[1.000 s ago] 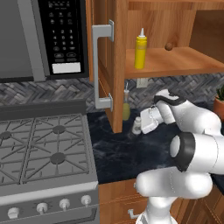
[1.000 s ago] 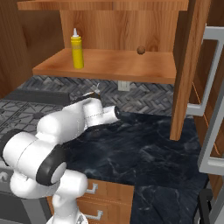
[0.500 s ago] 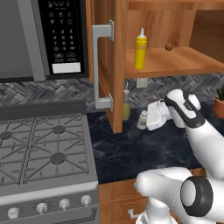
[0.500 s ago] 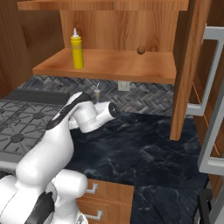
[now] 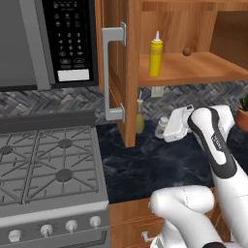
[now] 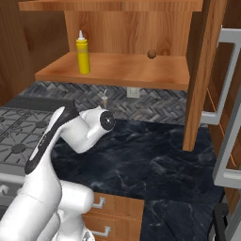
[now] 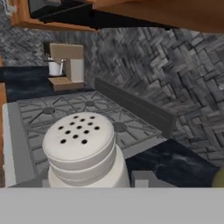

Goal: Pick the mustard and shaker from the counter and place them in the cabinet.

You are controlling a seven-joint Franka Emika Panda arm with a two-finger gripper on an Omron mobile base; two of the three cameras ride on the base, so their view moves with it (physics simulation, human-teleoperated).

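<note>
The mustard [image 5: 155,54] stands upright on the cabinet [image 5: 203,68] shelf, at its left end, with a small brown ball [image 5: 186,51] farther right on the same shelf; the cabinet door [image 5: 118,72] hangs open with its bar handle [image 5: 112,72] facing the stove [image 5: 48,164]; the shaker [image 5: 162,126] is held above the counter [image 5: 145,164], below the shelf, at the tip of the gripper [image 5: 167,130], which reaches in from the right; in the hand view the shaker [image 7: 83,148] looms large and very close, its holed cap just in front of the camera, low and left of centre; the fingers clasp it; a slim green bottle [image 5: 139,118] stands just left of the shaker, near the door's lower edge.
</note>
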